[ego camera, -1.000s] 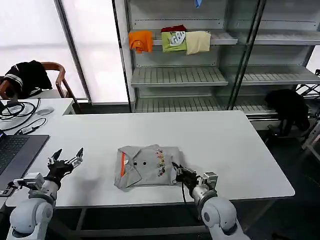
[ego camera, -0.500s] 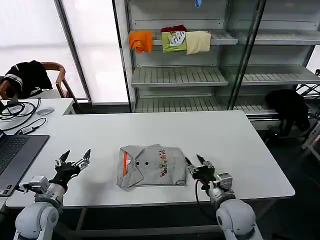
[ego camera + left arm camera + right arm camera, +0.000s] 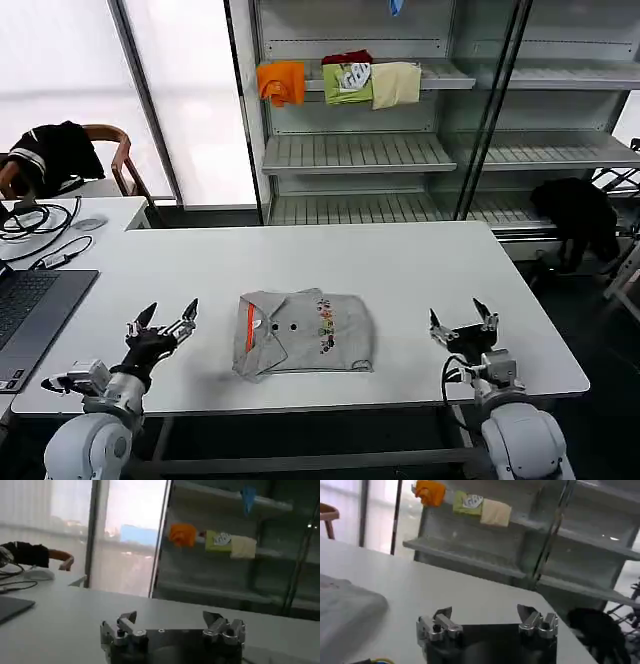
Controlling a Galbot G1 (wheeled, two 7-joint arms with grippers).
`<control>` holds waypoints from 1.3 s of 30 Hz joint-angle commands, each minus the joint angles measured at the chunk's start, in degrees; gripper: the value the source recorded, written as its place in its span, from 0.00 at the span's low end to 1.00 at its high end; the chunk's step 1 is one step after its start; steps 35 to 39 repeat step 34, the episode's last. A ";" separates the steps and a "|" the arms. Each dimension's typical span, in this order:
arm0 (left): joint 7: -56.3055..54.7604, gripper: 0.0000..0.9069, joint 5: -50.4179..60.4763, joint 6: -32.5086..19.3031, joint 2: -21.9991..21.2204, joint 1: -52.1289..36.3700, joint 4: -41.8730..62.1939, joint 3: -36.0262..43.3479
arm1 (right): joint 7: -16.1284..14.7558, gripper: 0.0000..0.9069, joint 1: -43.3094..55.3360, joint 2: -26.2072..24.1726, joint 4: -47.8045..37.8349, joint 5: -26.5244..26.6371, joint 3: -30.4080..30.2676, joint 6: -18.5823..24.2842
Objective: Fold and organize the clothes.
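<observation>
Since the folded shirt [image 3: 303,333] lies between your wide-open left gripper [image 3: 161,323] and right gripper [image 3: 462,321], slide both underneath evenly.

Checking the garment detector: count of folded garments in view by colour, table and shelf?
Grey shirt on the table: 1
Orange garment on the shelf: 1
Green garment: 1
Cream garment: 1
Red garment: 1
Total: 5
</observation>
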 commanded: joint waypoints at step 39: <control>-3.68 1.00 -6.69 0.72 -0.46 4.30 -5.05 -0.59 | 1.59 1.00 0.73 -0.12 2.65 7.65 2.20 -3.53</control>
